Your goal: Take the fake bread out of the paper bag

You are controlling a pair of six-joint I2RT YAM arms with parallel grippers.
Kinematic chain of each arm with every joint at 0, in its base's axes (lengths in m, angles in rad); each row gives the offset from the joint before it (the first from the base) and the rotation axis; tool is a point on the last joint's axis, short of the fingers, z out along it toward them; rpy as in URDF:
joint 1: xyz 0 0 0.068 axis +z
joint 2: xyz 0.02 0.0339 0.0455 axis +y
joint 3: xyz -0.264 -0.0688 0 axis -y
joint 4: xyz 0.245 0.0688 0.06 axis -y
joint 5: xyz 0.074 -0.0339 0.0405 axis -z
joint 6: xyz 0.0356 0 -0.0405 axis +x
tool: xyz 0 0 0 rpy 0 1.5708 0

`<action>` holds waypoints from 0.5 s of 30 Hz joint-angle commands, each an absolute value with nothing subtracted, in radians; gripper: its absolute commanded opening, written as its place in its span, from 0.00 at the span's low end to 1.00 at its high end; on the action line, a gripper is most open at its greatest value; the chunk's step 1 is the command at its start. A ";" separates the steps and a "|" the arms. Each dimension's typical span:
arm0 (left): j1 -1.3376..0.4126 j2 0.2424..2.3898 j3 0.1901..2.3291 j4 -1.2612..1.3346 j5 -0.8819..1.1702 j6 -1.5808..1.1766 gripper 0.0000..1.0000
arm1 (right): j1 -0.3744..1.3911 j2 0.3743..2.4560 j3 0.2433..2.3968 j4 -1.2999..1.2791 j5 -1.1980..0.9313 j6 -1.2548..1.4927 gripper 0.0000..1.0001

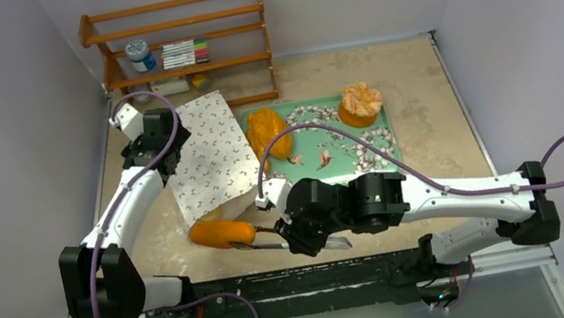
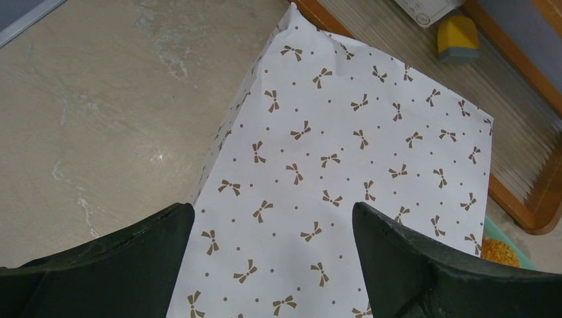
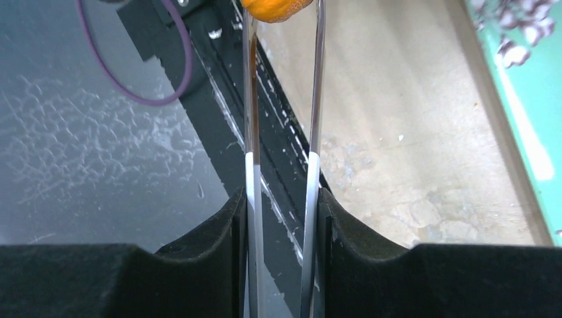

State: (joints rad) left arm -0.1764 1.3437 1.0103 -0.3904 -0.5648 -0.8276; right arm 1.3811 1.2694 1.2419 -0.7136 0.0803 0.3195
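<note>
The white paper bag [image 1: 209, 158] with brown bows lies flat on the table, its mouth toward the near edge. My left gripper [image 1: 170, 152] hovers open over the bag's far end [image 2: 344, 146], nothing between its fingers [image 2: 273, 212]. A smooth orange loaf [image 1: 222, 233] hangs just outside the bag's mouth. My right gripper [image 1: 296, 239] is shut on metal tongs [image 1: 269, 246], whose tips pinch the loaf's end [image 3: 275, 8]. The tongs' two arms [image 3: 250, 99] run between my pads [image 3: 281, 199]. A lumpy loaf [image 1: 267, 131] and a ruffled pastry [image 1: 361, 101] rest on the green floral tray [image 1: 331, 164].
A wooden shelf [image 1: 182, 46] with a jar, markers and small items stands at the back, close behind the bag. The tray's edge [image 3: 530, 99] lies right of the tongs. The black rail of the table's near edge [image 1: 307, 280] is just below the right gripper.
</note>
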 commanded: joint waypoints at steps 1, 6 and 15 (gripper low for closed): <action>-0.160 1.330 1.054 -0.377 -0.609 -0.832 0.91 | 1.387 1.234 1.359 -0.697 0.173 0.301 0.00; -0.145 1.317 1.061 -0.389 -0.617 -0.831 0.91 | 1.387 1.238 1.453 -0.730 0.236 0.302 0.00; -0.031 1.284 1.065 -0.392 -0.559 -0.835 0.91 | 1.387 1.230 1.574 -0.775 0.369 0.341 0.00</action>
State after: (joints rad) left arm -0.0704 1.3212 1.0172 -0.4088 -0.5785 -0.8272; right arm 1.3811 1.2675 1.4864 -0.7879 0.2481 0.3187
